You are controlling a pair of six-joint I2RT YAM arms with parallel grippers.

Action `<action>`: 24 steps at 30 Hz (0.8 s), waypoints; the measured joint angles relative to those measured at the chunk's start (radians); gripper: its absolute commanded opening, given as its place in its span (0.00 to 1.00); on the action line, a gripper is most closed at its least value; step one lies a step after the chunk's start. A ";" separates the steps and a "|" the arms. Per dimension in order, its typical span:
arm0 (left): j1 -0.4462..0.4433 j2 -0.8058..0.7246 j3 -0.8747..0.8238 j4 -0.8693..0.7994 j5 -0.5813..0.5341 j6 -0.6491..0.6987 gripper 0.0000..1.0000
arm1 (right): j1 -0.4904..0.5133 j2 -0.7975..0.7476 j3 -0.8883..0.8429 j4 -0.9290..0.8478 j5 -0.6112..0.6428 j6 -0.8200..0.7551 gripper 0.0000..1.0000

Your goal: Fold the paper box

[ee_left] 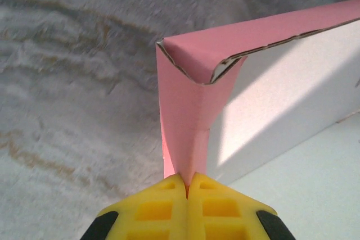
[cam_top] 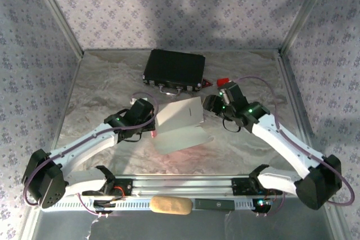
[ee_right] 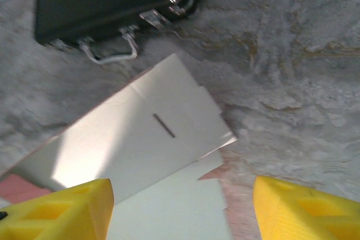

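Grey marbled table (cam_top: 107, 91), floral-papered walls (cam_top: 169, 4) around it. My left tool (ee_left: 187, 186) is pressed together on a pink flap of the paper box (ee_left: 197, 66); the left wrist view makes the pinch plain, the flap running from the yellow fingertips up to a folded corner. My right tool (ee_right: 183, 206) stands apart, clamped on nothing, hovering over the pale inner panel with its slit. From above, the box sits mid-table between both arms, one panel raised. The right wrist view also catches the black case (ee_right: 112, 4) and its metal latches just beyond the box.

Dim top cam; right wrist pic a bit blurry
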 measured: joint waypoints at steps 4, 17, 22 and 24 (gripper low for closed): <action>0.000 0.017 -0.008 -0.024 0.000 -0.020 0.00 | 0.004 0.101 0.000 -0.014 -0.032 -0.069 0.72; 0.002 0.151 -0.042 -0.019 -0.056 -0.083 0.00 | 0.137 0.217 0.014 -0.041 -0.009 -0.106 0.73; 0.002 0.219 -0.037 -0.019 -0.070 -0.097 0.00 | 0.123 0.234 0.030 -0.052 -0.005 -0.105 0.72; 0.003 0.230 -0.037 -0.019 -0.076 -0.101 0.01 | 0.123 0.235 0.030 -0.056 -0.005 -0.102 0.72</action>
